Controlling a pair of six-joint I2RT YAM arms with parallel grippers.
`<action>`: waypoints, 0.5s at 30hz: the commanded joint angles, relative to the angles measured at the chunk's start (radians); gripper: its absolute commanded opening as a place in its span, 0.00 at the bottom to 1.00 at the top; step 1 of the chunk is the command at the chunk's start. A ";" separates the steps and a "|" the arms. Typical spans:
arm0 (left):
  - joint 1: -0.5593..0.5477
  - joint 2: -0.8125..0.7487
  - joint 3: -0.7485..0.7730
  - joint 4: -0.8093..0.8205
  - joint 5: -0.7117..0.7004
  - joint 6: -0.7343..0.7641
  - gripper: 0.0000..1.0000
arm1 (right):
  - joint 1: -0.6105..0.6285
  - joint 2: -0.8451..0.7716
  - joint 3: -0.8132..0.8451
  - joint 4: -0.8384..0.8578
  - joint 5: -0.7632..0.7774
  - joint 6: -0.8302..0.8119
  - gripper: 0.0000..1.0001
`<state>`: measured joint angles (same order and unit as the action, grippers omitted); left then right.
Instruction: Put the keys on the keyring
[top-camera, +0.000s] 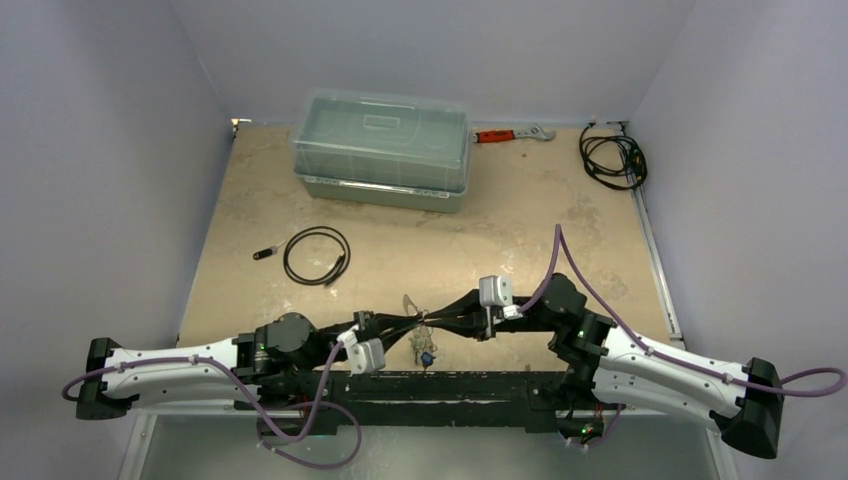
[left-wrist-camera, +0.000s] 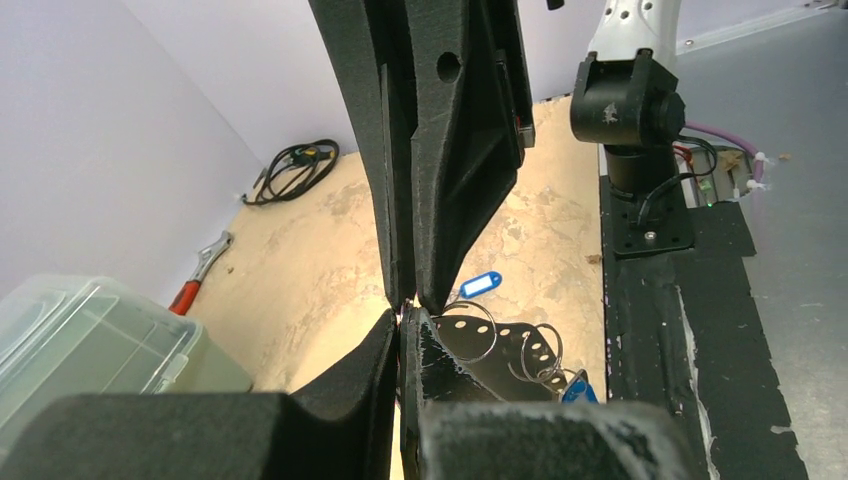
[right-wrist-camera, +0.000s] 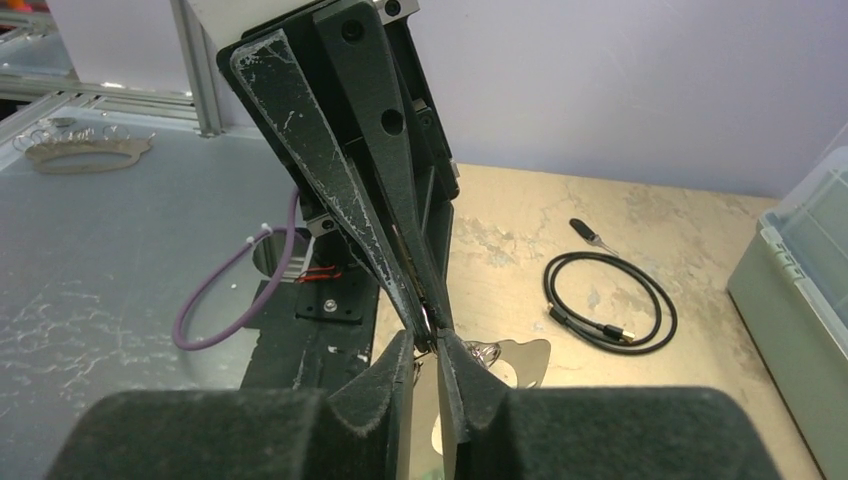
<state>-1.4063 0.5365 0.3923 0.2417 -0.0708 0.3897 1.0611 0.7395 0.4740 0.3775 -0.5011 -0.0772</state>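
Left pincer (left-wrist-camera: 402, 330) clenched on the edge of the keyring (left-wrist-camera: 497, 362), tip to tip with right pincer (right-wrist-camera: 425, 345), whose jaws stand nearly together; grip there impossible to tell. Just beside the left pincer's tip, keys (left-wrist-camera: 575, 385) with 2 blue tags. Below both pincers, a beige mottled table (top-camera: 520, 240). Beyond them, a black cable loop (top-camera: 317, 255). Farther still, a lidded clear box (top-camera: 382, 148) and an orange-handled wrench (top-camera: 512, 133). Pale lilac walls (top-camera: 100, 150) on 3 sides.
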 joint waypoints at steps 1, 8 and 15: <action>-0.016 -0.002 0.042 0.063 0.140 0.003 0.00 | -0.001 0.004 0.037 0.000 0.002 -0.035 0.10; -0.039 0.006 0.088 0.002 0.176 0.000 0.00 | -0.001 0.006 0.036 -0.010 -0.014 -0.045 0.00; -0.045 0.003 0.097 0.004 0.223 -0.009 0.00 | 0.000 0.003 0.032 0.005 -0.028 -0.038 0.00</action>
<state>-1.4239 0.5369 0.4244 0.1581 0.0170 0.3878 1.0641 0.7319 0.4740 0.3443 -0.5728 -0.0952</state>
